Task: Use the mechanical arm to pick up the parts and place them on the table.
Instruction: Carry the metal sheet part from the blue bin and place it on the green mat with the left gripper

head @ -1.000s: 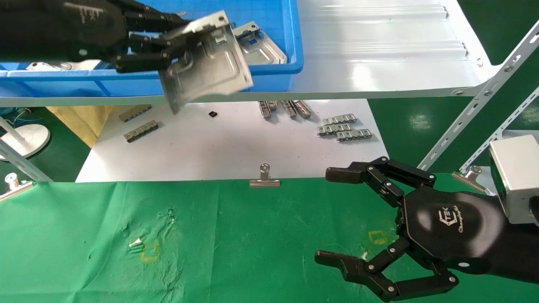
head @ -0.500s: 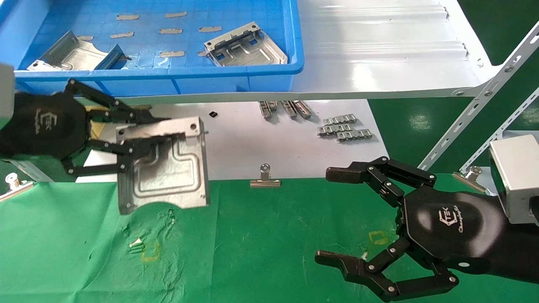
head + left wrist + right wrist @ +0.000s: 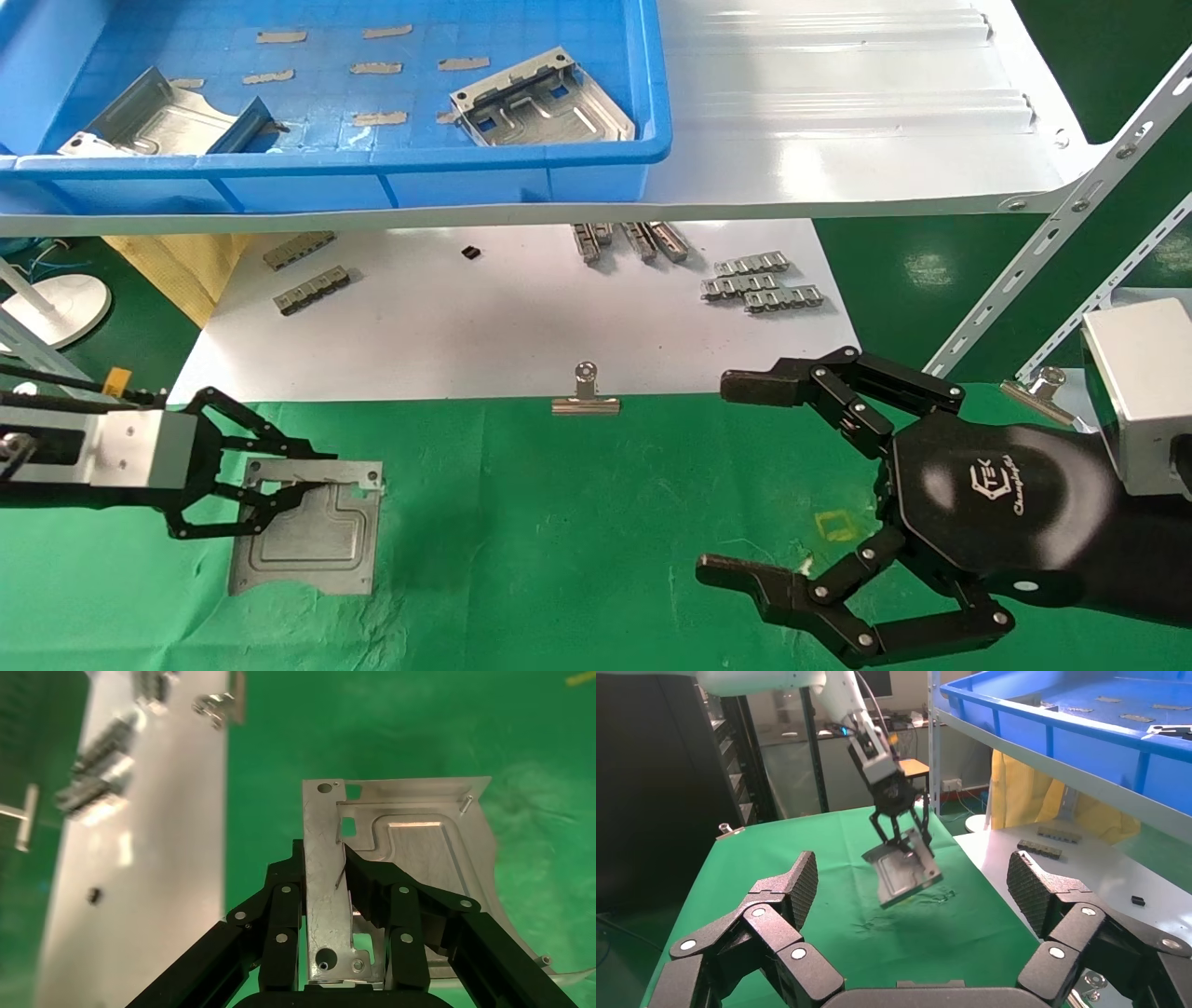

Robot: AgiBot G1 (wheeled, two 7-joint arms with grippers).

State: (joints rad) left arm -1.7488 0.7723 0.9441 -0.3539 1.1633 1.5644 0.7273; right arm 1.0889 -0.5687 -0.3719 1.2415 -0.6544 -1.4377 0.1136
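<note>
Compared with half a second earlier, the left pincer (image 3: 270,489) has descended from in front of the blue bin (image 3: 419,182) to the near-left part of the green table (image 3: 577,522), carrying its plate (image 3: 307,527) with it. Its fingers (image 3: 281,917) clamp the plate's folded edge from both sides. In the right wrist view the plate (image 3: 903,871) hangs tilted just above the cloth, not lying flat. The right pincer (image 3: 792,485) is unchanged: parked over the table's right side, fingers spread wide, holding nothing.

Counts: three plates in all, one gripped and two in the bin, namely the left one (image 3: 158,116) and the right one (image 3: 540,98). Three binder clips show along the cloth's far edge: one at the centre (image 3: 585,396), one at the right (image 3: 1041,390), one at the left (image 3: 23,410). Small grey clip strips (image 3: 759,280) lie on the white board (image 3: 521,326).
</note>
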